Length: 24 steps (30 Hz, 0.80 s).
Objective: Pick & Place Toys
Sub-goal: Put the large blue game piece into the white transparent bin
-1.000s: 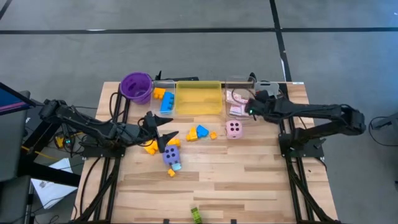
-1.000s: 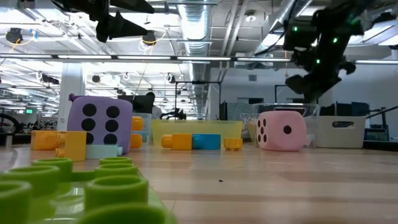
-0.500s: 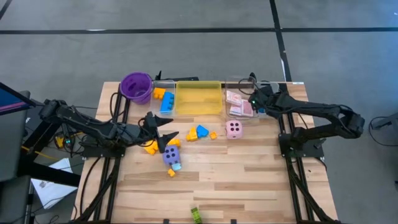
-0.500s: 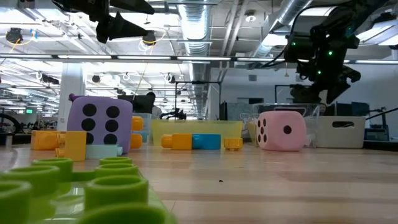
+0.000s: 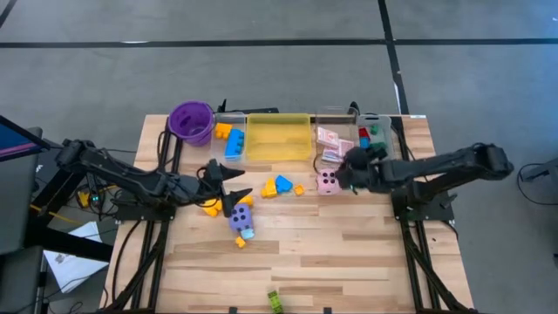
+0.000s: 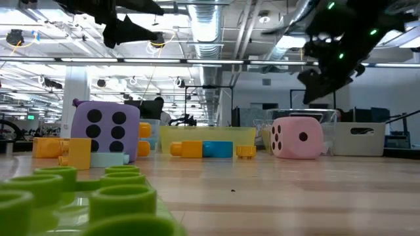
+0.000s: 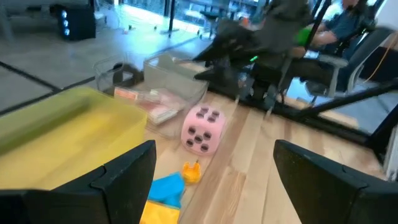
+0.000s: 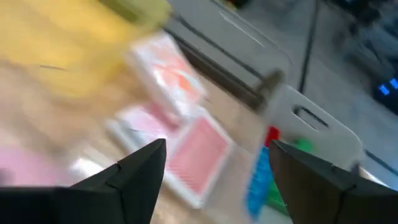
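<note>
Swinging near the pink die

My right gripper (image 5: 347, 173) swings quickly above the table near the pink die (image 5: 328, 181) on the tabletop (image 5: 349, 253), jaws spread, empty. Next I'd straddle and pinch it. Left gripper (image 5: 234, 186) waits, jaws apart.

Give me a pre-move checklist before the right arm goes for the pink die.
1. Right gripper empty, fingers apart: ok.
2. Pink die free on the table, nothing on top: ok.
3. Right gripper lined up over the die: not ok, it is still swinging near it.
4. Pink playing cards already in the clear tray: ok.
5. Left gripper away from the die: ok.
</note>
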### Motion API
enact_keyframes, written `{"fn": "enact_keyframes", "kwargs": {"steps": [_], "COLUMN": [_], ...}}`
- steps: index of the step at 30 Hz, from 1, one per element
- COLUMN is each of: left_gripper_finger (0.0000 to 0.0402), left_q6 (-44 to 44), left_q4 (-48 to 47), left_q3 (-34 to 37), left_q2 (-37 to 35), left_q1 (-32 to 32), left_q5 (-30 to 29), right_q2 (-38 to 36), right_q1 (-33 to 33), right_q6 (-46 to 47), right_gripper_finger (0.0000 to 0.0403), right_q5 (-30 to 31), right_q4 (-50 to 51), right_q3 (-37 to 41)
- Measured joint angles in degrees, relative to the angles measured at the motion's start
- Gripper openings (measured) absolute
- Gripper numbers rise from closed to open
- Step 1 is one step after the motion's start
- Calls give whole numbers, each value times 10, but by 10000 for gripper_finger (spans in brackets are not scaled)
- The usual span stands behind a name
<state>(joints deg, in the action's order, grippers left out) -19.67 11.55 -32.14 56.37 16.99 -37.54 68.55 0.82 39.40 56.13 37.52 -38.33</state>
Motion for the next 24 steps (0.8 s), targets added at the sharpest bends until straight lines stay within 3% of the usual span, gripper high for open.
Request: {"fn": "enact_keyframes", "kwargs": {"steps": [5, 10, 17, 24], "left_gripper_finger": [317, 317, 317, 317], "left_q6": [-8, -2, 56, 59], "left_q4": [11, 74, 146, 142], "left_q3": [0, 1, 1, 1], "left_q2": [22, 60, 95, 119], "left_q1": [0, 0, 0, 0], "left_q5": [0, 3, 19, 18], "right_q2": [3, 34, 143, 278], "right_q1": [119, 204, 248, 270], "right_q6": [42, 6, -4, -45], "right_gripper_finger": [276, 276, 276, 276], "right_q5": [10, 10, 9, 7], "right_q4": [-69, -185, -329, -525], "right_q3": [0, -1, -1, -1]}}
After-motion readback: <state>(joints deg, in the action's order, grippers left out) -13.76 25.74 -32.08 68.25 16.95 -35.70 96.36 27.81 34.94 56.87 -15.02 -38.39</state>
